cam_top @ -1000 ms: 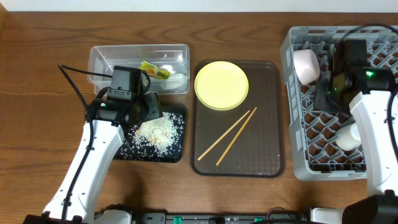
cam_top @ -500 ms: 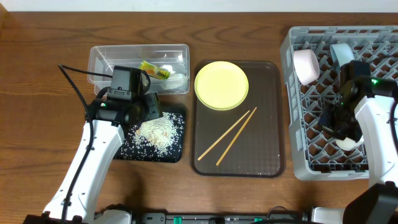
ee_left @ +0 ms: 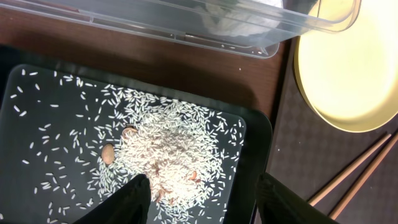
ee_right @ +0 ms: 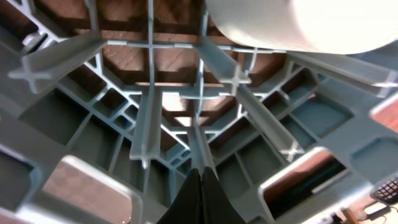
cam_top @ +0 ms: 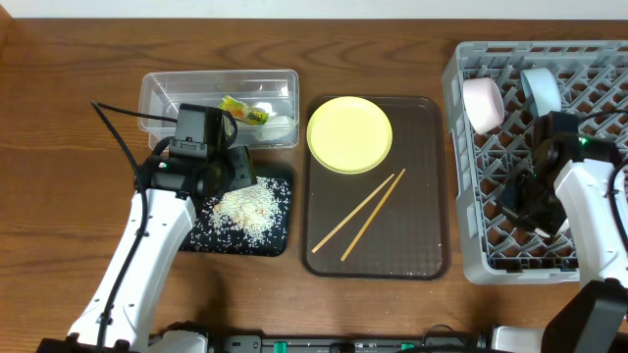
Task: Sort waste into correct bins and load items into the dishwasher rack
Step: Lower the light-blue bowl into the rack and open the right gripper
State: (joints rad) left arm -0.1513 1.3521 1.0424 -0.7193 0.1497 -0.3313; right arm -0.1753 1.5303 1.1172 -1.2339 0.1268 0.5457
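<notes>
overhead view of a wooden bench [cam_top: 59,196]. the left gripper [ee_left: 202,196] hovers over the black tray [cam_top: 201,240], jaws spread above a heap of rice [cam_top: 245,208]. behind it, the clear tub [cam_top: 162,90] holds a wrapper [cam_top: 243,110] and white scraps [cam_top: 280,121]. the yellow plate [cam_top: 349,134] and two chopsticks [cam_top: 358,216] lie on the brown tray [cam_top: 417,196]. the right gripper [ee_right: 200,199], jaws pressed together, hangs low over the grey rack [cam_top: 456,176], where a pink bowl [cam_top: 483,103] and a blue bowl [cam_top: 540,90] stand on edge.

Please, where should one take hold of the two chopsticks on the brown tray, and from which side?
Best from straight above, a little past the middle toward their upper-right ends. The chopsticks lie flat on the brown tray and draw together there, so a claw turned across them could likely close on both.
</notes>
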